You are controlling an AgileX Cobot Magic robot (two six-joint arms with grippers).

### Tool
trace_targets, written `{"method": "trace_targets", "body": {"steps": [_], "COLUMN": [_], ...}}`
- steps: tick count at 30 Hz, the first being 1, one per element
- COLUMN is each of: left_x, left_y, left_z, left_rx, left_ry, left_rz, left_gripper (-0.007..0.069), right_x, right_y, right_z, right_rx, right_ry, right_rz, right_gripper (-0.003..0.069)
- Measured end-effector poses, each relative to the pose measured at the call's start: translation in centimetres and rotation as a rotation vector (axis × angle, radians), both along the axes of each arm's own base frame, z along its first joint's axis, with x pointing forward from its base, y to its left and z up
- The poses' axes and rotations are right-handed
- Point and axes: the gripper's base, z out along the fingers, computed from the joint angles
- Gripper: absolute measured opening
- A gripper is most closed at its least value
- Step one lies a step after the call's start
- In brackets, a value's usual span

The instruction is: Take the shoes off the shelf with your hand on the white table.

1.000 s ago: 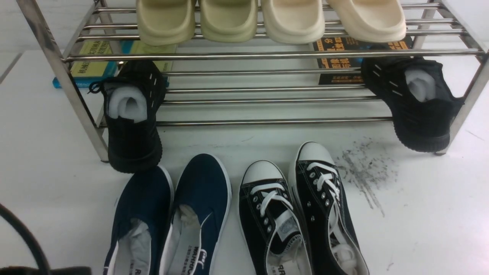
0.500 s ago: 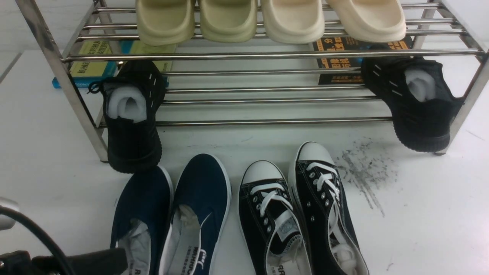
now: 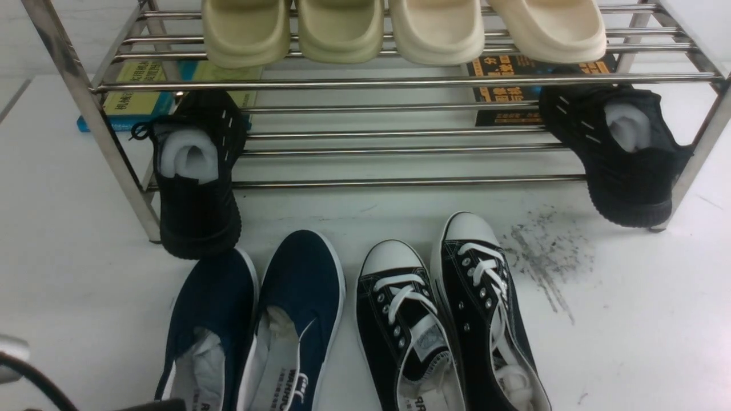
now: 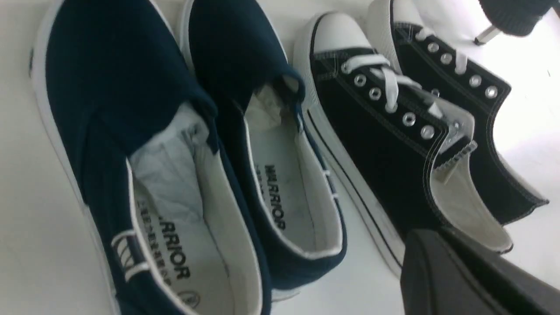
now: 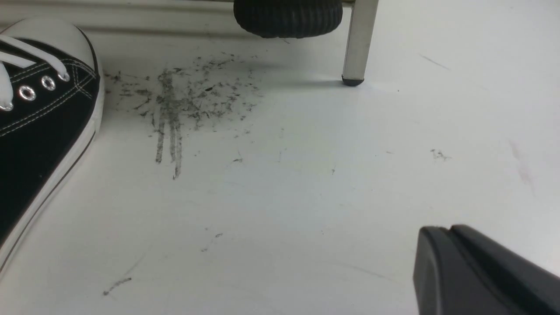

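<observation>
The shoes, a navy blue slip-on pair with white soles, lie side by side on the white table in front of the shelf, toes toward it. In the left wrist view both shoes show white lining marked "WARRIOR" and paper stuffing. My left gripper is shut and holds nothing; it hovers by the heel of a lace-up sneaker, to the right of the navy pair. My right gripper is shut and empty above bare table. Only a cable and small parts of the left arm show in the front view.
Black lace-up sneakers lie right of the navy pair. Two black knit shoes hang off the shelf's lower tier, and beige slippers sit on top. Books lie behind. A grey scuff smear marks the table.
The left arm's dark body came up into the front view's lower left corner half a second ago and has since sunk almost out of it. The shoes have not moved.
</observation>
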Motion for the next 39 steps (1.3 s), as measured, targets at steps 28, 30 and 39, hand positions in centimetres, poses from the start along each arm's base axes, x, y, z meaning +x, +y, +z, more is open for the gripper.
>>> {"method": "trace_targets", "body": {"steps": [28,30,39], "left_x": [-1.3,-1.4,-1.2], "left_y": [5.2,5.2,5.2], "left_z": [-6.1,-6.2,-7.7], "left_rx": [0.264,0.267,0.261], "left_ry": [-0.223,-0.217,-0.196], "left_rz": [0.536,0.536,0.541], "left_gripper": [0.0064,0.0066,0.0072], "right_x": [0.0,0.0,0.0], "right_y": [0.0,0.0,0.0], "right_z": [0.0,0.0,0.0], "right_rx": [0.0,0.0,0.0], "right_ry": [0.0,0.0,0.0], "right_rz": [0.0,0.0,0.0], "right_gripper": [0.0048,0.005,0.0062]}}
